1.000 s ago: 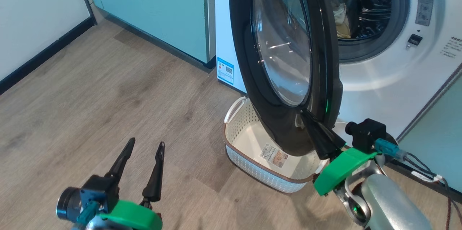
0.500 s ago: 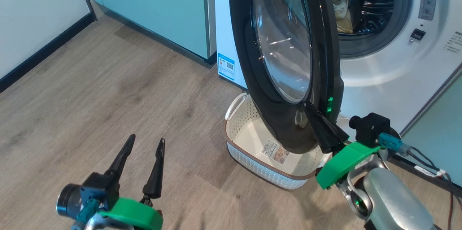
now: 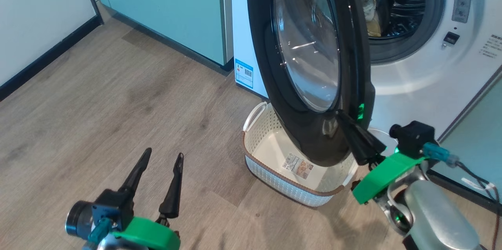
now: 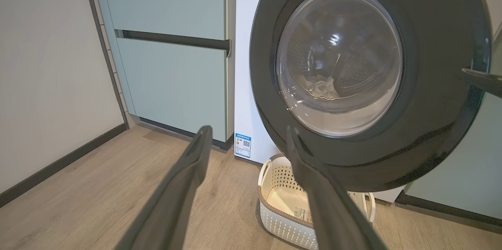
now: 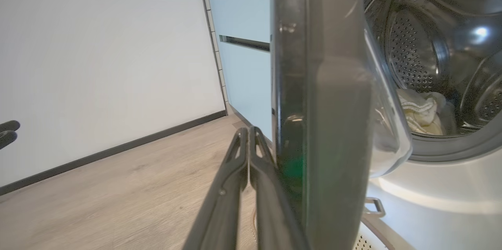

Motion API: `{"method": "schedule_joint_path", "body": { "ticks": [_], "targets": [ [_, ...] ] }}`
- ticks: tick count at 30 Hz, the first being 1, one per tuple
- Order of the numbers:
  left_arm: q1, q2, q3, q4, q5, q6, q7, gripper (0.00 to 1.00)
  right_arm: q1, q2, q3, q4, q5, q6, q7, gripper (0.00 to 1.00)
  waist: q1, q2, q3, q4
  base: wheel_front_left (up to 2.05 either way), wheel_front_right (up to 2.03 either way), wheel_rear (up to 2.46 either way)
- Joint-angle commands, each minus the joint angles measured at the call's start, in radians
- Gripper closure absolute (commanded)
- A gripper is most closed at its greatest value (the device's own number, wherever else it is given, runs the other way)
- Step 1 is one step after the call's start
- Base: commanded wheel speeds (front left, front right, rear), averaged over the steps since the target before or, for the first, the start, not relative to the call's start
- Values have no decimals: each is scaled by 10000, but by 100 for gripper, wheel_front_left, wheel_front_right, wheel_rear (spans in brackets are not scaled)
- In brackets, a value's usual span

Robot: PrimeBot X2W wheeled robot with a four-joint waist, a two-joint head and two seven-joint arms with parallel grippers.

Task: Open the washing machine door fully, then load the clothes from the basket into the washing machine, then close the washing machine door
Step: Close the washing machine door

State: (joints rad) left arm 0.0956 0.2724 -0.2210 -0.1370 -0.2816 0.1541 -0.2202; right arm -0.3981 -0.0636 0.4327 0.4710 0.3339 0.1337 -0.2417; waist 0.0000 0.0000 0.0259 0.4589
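Only the right-hand jaw of the closed right gripper touches the washing machine door [image 3: 310, 57].

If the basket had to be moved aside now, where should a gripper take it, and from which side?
Probably the white loop handle on the basket's left end, approached from the open floor on the robot's left, where the open left gripper sits. The door overhangs the basket's right end, while this loop stands clear.
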Motion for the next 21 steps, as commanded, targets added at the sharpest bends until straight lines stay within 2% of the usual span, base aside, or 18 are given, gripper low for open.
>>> {"method": "schedule_joint_path", "body": {
  "ticks": [1, 12, 21],
  "targets": [
    [-540, 217, 370, -319, 63, 67, -40, 0, -409, -11, -168, -268, -42, -30, -89, 100, 0, 0, -11, -5, 0, 0, 0],
    [-535, 222, 315, -419, 57, 125, -84, 0, -445, -173, -907, -339, -327, -30, 66, 100, 0, 0, 153, -67, 0, 0, 0],
    [-675, 71, 279, -499, 64, 180, -236, 0, -825, -434, -1636, -522, -685, -30, 427, 100, 0, 0, 728, -53, 0, 0, 0]
  ]
}}
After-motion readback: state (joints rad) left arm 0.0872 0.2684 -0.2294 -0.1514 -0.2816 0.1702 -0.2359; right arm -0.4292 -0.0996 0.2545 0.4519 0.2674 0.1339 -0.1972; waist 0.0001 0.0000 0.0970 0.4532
